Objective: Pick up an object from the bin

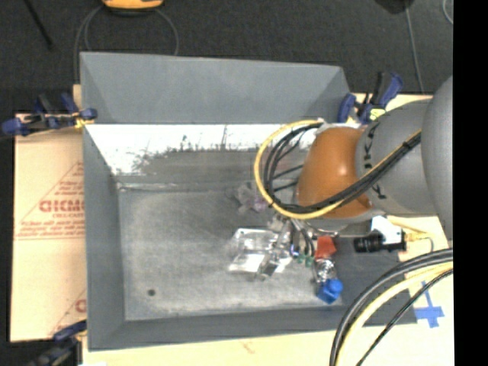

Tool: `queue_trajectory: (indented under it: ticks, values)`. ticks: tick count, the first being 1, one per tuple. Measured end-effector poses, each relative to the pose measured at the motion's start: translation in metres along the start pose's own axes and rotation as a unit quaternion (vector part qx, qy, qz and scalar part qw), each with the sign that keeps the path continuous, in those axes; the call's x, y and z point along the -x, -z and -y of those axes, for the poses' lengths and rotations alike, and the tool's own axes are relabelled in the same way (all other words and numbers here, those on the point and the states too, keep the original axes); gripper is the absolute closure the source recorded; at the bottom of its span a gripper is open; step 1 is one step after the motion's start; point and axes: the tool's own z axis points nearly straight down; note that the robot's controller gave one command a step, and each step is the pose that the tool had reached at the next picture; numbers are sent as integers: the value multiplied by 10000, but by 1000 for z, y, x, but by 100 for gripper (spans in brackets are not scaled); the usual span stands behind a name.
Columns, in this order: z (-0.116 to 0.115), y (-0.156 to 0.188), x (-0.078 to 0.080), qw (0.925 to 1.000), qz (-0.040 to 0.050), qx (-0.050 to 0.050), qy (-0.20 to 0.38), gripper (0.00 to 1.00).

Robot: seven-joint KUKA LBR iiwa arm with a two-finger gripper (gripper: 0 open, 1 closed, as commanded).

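Looking down into the grey bin (168,235), we see the gripper (288,246) beside a clear plastic piece (255,252) right of centre; whether it is spread or pinching we cannot tell.

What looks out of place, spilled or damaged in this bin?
Nothing has spilled. The bin's back wall is scuffed pale with dark scratches, and a small dark speck lies alone on the floor's left, away from the heap under the arm.

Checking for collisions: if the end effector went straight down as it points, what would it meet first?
Probably the clear plastic piece lying right beneath the end effector, though depth is unclear.
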Motion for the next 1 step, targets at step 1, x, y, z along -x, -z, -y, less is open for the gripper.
queue_trajectory:
  ticks: [1]
  values:
    - [14,-23,4,9969,38,43,-779,0]
